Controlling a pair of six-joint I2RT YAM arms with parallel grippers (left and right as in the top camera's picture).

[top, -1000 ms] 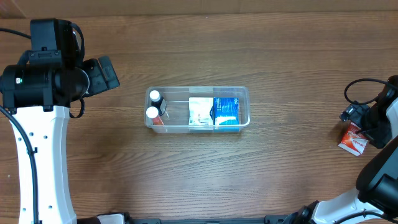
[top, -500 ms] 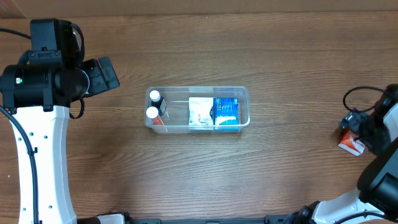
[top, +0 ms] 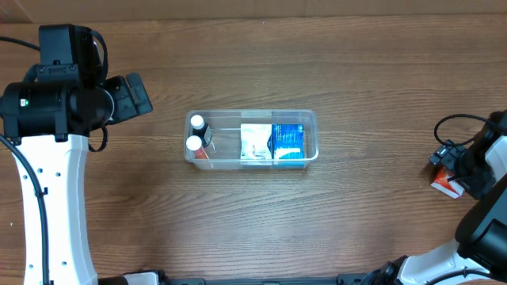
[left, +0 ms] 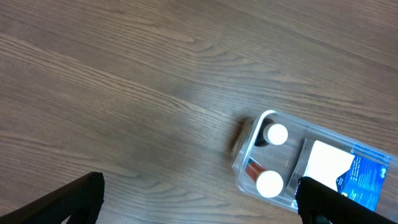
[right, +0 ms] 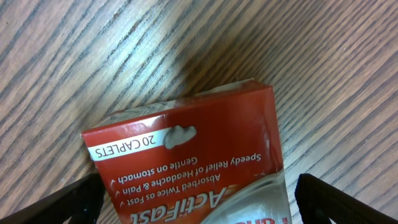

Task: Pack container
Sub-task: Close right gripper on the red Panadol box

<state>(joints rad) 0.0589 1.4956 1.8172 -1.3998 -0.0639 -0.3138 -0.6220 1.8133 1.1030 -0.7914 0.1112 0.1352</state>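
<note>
Red box (right: 186, 155) lies between the spread right fingers (right: 68, 202): lower squarely before pinching its sides. Left fingers (left: 74, 200) also spread, empty.

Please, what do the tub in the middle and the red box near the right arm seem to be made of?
The container looks like clear, smooth plastic: the table shows through its walls. The red ActiFast caplet box looks like thin printed cardboard, probably lightly glossy: sharp folded edges and a soft sheen.

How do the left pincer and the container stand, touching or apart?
Apart. The overhead view shows bare table between the left pincer and the container.
</note>
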